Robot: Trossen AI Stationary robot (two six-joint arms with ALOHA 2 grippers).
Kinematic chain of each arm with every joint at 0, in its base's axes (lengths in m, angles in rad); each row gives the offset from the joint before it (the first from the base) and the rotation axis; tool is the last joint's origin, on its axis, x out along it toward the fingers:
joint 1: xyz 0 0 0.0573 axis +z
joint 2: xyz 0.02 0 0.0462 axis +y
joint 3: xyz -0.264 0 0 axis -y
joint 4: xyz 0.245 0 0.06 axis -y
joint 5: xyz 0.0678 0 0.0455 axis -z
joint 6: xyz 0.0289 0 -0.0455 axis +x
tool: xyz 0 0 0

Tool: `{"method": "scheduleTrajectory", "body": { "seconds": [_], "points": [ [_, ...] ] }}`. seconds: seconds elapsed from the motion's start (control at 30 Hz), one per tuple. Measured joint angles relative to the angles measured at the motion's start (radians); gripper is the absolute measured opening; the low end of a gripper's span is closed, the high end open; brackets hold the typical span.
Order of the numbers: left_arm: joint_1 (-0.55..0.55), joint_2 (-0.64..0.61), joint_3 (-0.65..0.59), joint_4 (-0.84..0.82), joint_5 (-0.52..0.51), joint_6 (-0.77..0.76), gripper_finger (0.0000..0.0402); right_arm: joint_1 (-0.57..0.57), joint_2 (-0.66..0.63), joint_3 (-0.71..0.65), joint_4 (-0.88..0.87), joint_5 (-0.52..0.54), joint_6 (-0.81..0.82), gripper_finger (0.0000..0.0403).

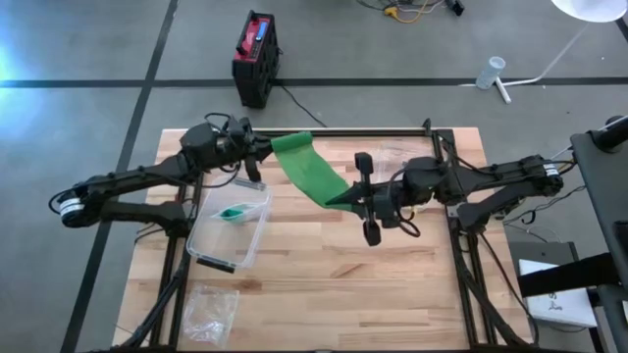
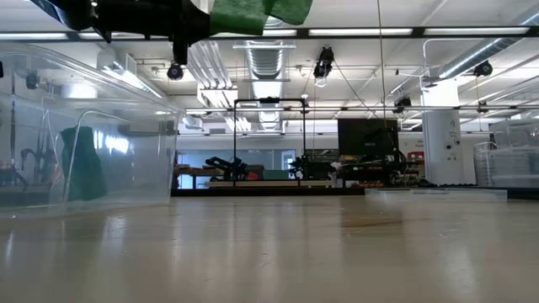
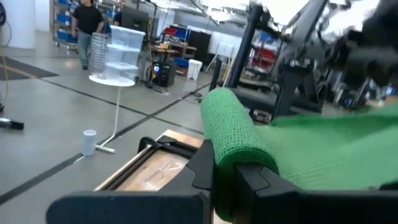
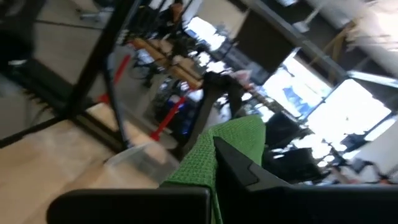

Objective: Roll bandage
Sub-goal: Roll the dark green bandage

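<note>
Closest to you in the left wrist view, the left gripper has its two dark fingers clamped on the rolled end of the green bandage, and that roll is what you are building. From above, you see the same gripper at about ten o'clock from the table's middle, with the bandage stretched as a band down toward four o'clock, where the right gripper pinches its free end, jaws closed on the cloth. Both ends are held clear of the wooden table, so the strip hangs taut between the arms; that tension is probably what keeps the winding tight and even.

At seven o'clock from the left gripper sits a clear plastic bin with a small green item inside, likely where finished rolls go. A crumpled clear bag lies at six o'clock from the bin, near the table's front edge.

Only a short strip is still unwound, so you judge the rolling well along.
</note>
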Motion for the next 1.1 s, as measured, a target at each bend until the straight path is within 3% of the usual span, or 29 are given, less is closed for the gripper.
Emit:
{"method": "scheduleTrajectory", "body": {
  "seconds": [0.33, 0.63, 0.83, 1.1],
  "points": [
    [0.207, -0.006, 0.000, 0.016, 0.227, -0.247, 0.0009, 0.000, 0.015, -0.001, -0.066, -0.082, 0.062, 0.0000],
    [0.225, 0.022, 0.000, 0.074, 0.223, -0.299, 0.0009, 0.000, 0.076, -0.001, -0.085, -0.082, 0.063, 0.0000],
    [0.226, 0.023, 0.000, 0.058, 0.188, -0.143, 0.0009, 0.000, 0.081, 0.035, -0.083, -0.060, 0.079, 0.0000],
    [0.204, 0.036, 0.000, -0.117, 0.226, 0.135, 0.0009, -0.008, 0.068, 0.127, -0.084, 0.077, -0.034, 0.0000]
  ]
}}
